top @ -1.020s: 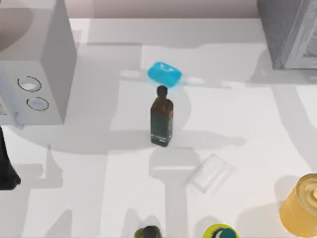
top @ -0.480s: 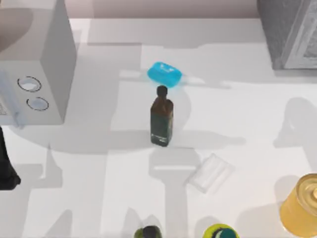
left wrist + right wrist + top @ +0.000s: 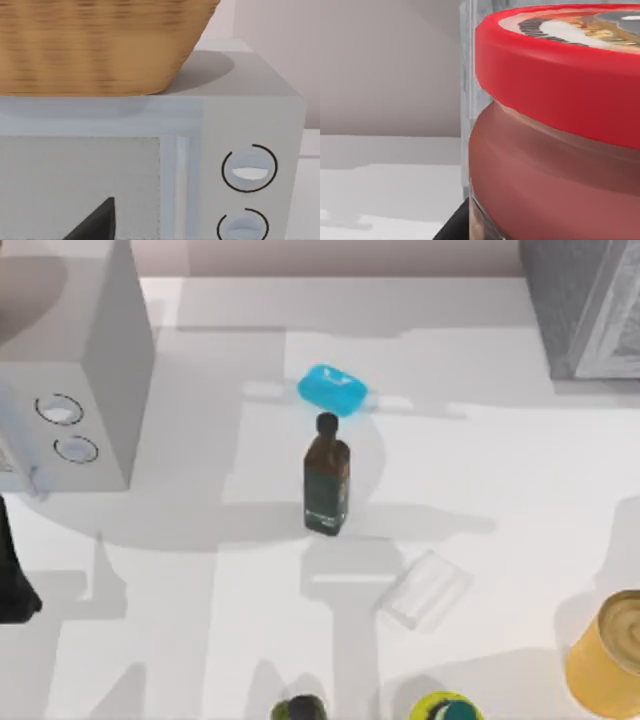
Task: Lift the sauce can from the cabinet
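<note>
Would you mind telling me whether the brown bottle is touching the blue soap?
Cannot tell: in the top view the bottle cap overlaps the blue soap's edge, hiding any gap.

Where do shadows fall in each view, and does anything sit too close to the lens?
Top view: the upright dark glass bottle casts a shadow to the right across the white table. Left wrist view: the woven wicker basket shades the pale grey box's top. Right wrist view: the red-rimmed sauce can looms very near.

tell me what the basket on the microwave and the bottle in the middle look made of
Basket: looks like woven wicker or straw, matte tan with ribbed weave lines. Bottle: probably dark glass, brownish neck and greenish body with a slight sheen; plastic can't be ruled out.
</note>
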Robot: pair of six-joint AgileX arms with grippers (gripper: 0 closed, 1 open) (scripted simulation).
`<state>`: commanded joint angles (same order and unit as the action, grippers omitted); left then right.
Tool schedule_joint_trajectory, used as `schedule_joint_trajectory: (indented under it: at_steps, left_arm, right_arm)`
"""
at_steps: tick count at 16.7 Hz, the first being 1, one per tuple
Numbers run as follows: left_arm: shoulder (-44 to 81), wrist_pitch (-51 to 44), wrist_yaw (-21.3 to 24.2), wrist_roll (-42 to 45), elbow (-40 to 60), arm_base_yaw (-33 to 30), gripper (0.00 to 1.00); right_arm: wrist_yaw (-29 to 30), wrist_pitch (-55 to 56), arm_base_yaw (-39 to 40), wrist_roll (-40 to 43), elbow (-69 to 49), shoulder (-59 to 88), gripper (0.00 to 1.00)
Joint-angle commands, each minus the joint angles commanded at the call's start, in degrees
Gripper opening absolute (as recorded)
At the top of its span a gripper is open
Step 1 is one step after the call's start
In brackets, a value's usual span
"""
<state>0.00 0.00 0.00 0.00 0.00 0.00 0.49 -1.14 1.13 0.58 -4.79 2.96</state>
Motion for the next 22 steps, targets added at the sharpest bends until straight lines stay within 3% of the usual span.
schedule_joint_trajectory:
  at_steps: [11,22]
  left_arm:
    - [0.0,0.0,0.0,0.0,0.0,0.0,1.0]
    - [0.0,0.0,0.0,0.0,0.0,0.0,1.0]
  right_arm:
    - [-1.09,1.86,-0.93,-0.54,4.34,-1.42,0.0]
    - [-12.1,19.17,-2.24,-0.58,-5.99,27.07,0.0]
